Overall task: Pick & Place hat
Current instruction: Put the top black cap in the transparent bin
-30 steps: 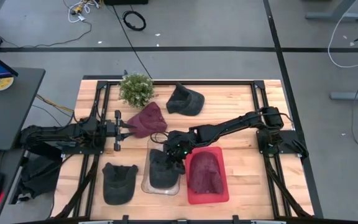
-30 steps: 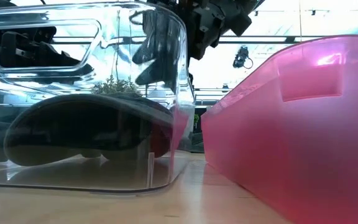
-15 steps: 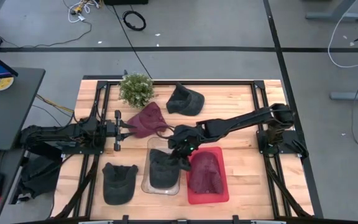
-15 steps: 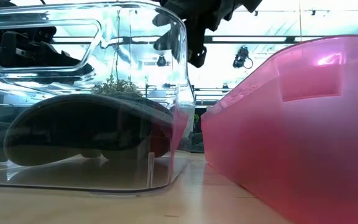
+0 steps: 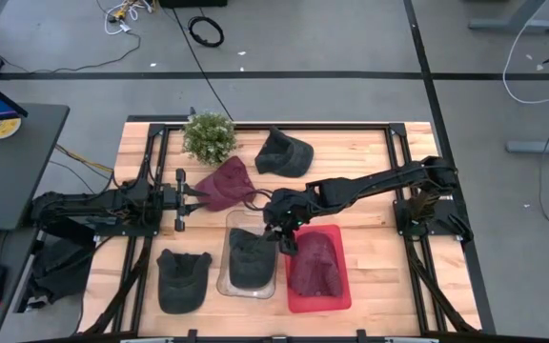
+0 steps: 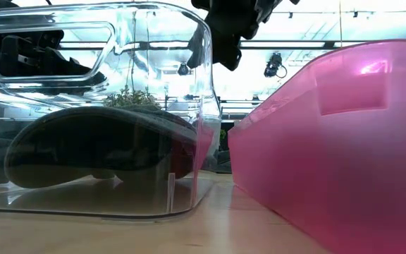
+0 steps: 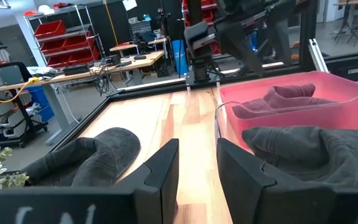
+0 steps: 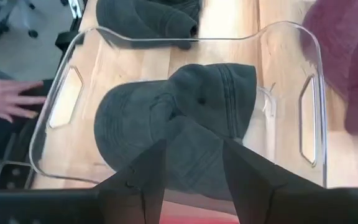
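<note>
A dark grey hat (image 5: 248,259) (image 8: 179,130) lies crown up on the floor of the clear bin (image 5: 225,286) (image 8: 314,93). My right gripper (image 5: 282,240) (image 8: 191,177) (image 6: 213,56) hangs open above the bin's right rim, slanting down, with nothing between its fingers. A maroon hat (image 5: 317,267) lies in the red bin (image 5: 343,291) (image 6: 344,141) beside it. Another maroon hat (image 5: 227,183) lies on the table right in front of my left gripper (image 5: 191,191) (image 7: 197,168), which waits open and level at the left.
A dark hat (image 5: 184,278) lies at the near left and another (image 5: 284,152) at the far middle, next to a small plant (image 5: 208,136). A person's hand (image 8: 8,99) shows beside the clear bin. Bare wood lies at the far right.
My right gripper has risen out of the clear bin, drawn back a little toward the table's right edge and tipped, its fingers staying open. The dark grey hat stays lying in the bin.
</note>
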